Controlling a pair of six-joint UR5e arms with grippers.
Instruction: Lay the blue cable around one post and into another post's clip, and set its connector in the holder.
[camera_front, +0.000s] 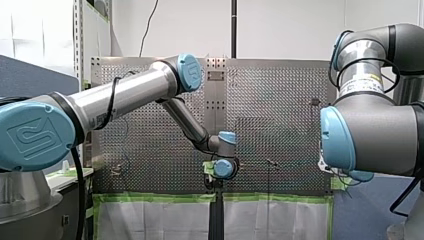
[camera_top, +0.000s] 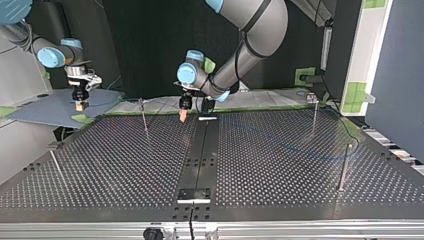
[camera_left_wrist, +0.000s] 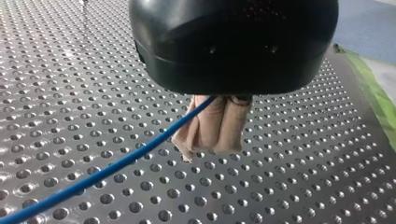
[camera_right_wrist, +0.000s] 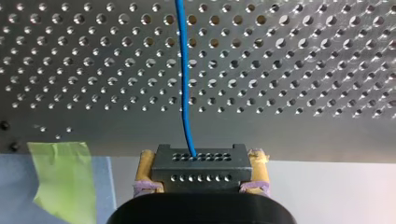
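- Perforated metal table (camera_top: 125, 165) filled the top view, with four thin posts (camera_top: 344, 165) standing on it, two in each half.
- From the front view I could not make out either gripper's fingers behind my own wrists.
- One blue cable (camera_left_wrist: 116, 163) showed in the top view only as a faint arc over the table's right half, hard to trace.
- My left gripper (camera_left_wrist: 212, 140) was clamped on the cable between beige pads, above the table.
- My right gripper (camera_right_wrist: 201, 175) gripped the single black connector (camera_right_wrist: 201, 161) between yellow pads, just off the table's edge, with the cable running ahead from it.
- One piece of green tape (camera_right_wrist: 60, 172) lay beside it.
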